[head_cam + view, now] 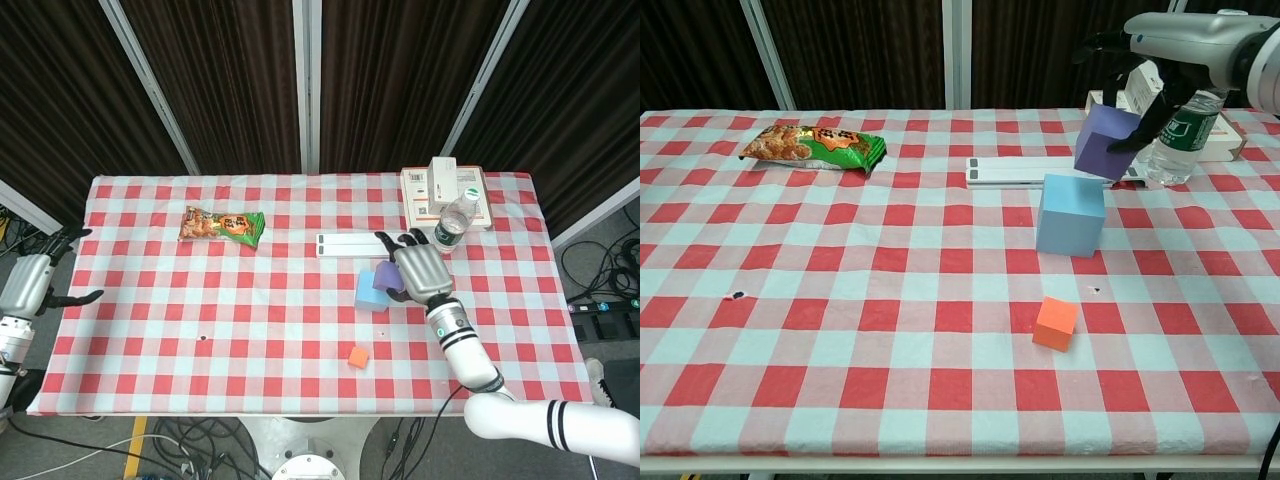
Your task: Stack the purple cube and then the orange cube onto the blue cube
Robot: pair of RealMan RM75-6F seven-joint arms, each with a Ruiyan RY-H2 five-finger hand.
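Observation:
My right hand (420, 270) (1160, 50) grips the purple cube (1105, 142) (386, 277) and holds it in the air, just above the right top edge of the light blue cube (1071, 214) (371, 291). The purple cube looks slightly tilted; I cannot tell whether it touches the blue one. The small orange cube (1055, 323) (357, 357) lies on the checked cloth nearer the front edge. My left hand (30, 285) hangs open off the table's left side, holding nothing.
A snack bag (815, 146) lies at the back left. A white flat bar (1040, 170) sits behind the blue cube. A water bottle (1188, 125) and stacked white boxes (1140, 100) stand at the back right, close to my right hand.

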